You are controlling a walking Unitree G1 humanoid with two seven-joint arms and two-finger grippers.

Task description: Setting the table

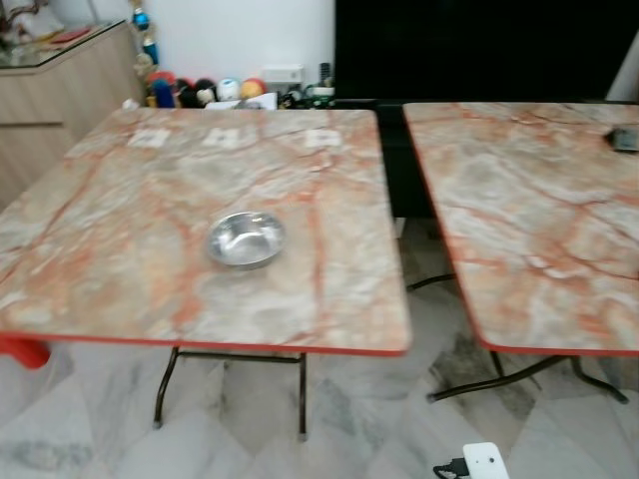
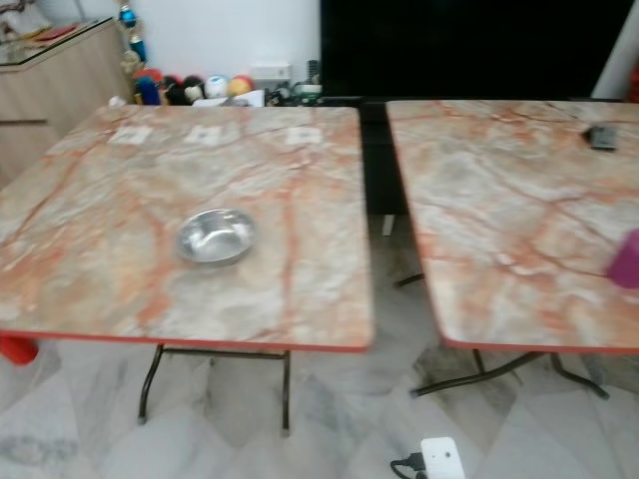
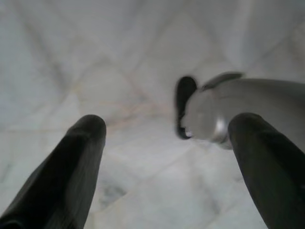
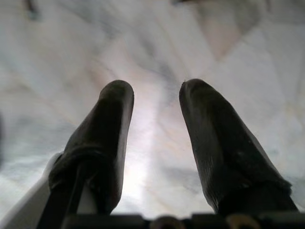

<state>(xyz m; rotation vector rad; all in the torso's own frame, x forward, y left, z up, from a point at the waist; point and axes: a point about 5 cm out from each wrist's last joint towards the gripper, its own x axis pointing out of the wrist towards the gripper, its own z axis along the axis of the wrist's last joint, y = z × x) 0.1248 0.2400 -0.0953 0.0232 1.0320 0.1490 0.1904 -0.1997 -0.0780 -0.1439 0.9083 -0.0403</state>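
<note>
A steel bowl [image 1: 246, 239], holding nothing, sits centre-frame on the left table [image 1: 120, 289]. Left claw [image 3: 167, 157] and right claw [image 4: 156, 138] hang spread above the floor.

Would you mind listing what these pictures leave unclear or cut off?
- Dark object on the right table: cut by the left eye view's edge, blurred.
- Pink thing: cut by the right eye view's edge.
- Toys behind the left table: too small.
- Red item: half hidden under that table.

left gripper [image 3: 167, 157]: 2 long black rounded fingers
right gripper [image 4: 156, 143]: 2 black fingers, finely ribbed
foot [image 3: 228, 107]: silver-grey, rounded
</note>
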